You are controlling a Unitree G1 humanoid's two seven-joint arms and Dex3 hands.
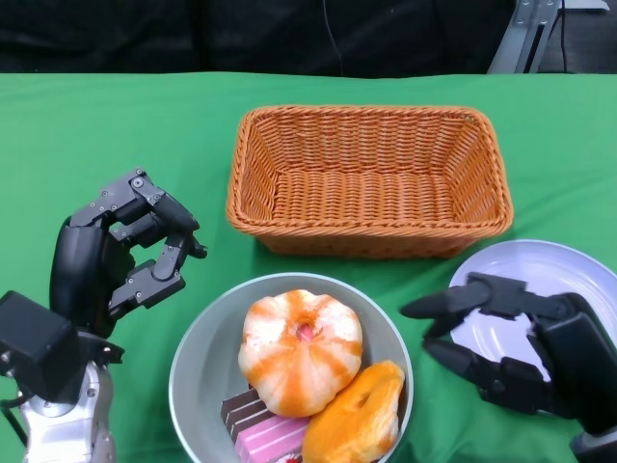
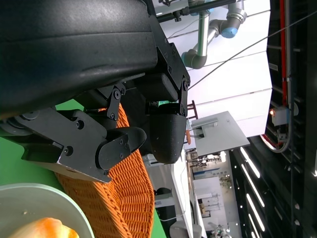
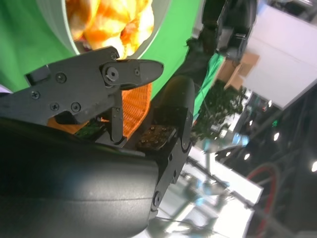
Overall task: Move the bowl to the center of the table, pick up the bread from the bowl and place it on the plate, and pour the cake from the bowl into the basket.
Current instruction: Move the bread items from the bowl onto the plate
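Flanking the bowl, left hand hovers nearly closed and right hand partly open, holding nothing.

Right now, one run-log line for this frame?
bowl: near edge, holds bread, cake | left robot hand: nearly closed, beside bowl | right robot hand: open, over plate | basket: empty

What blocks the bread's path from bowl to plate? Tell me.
Nothing lying on the table does. The right hand hovers open over the plate's near edge, between it and the bowl; the bread lies free on top.
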